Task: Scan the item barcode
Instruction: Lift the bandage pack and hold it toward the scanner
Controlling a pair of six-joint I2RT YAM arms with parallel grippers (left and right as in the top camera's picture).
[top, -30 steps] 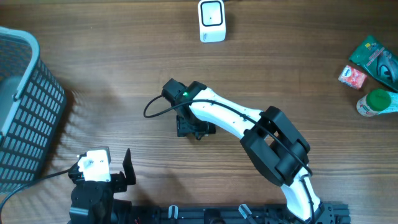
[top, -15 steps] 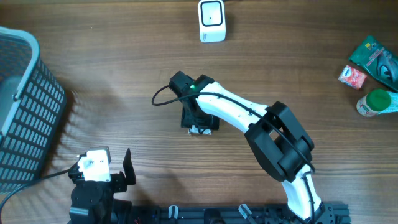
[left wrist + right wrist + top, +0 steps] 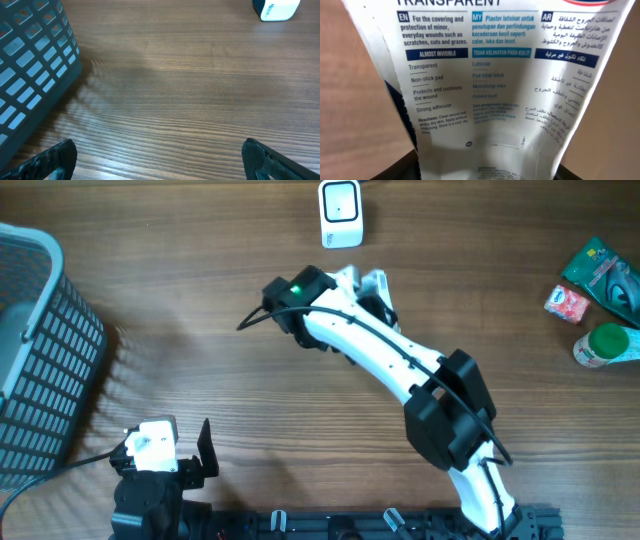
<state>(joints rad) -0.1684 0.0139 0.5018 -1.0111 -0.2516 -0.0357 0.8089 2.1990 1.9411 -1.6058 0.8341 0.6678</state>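
The right fingers (image 3: 362, 285) are clamped on the lower end of a plaster packet (image 3: 485, 90), which juts out ahead of them, printed side facing the wrist camera; no barcode shows in that print. The scanner (image 3: 341, 213) stands just beyond the packet on the desk (image 3: 200, 300). The step looks like presenting the packet; next, I judge, its barcode face must turn toward the scanner window. The left fingers (image 3: 160, 159) stand wide apart, holding nothing
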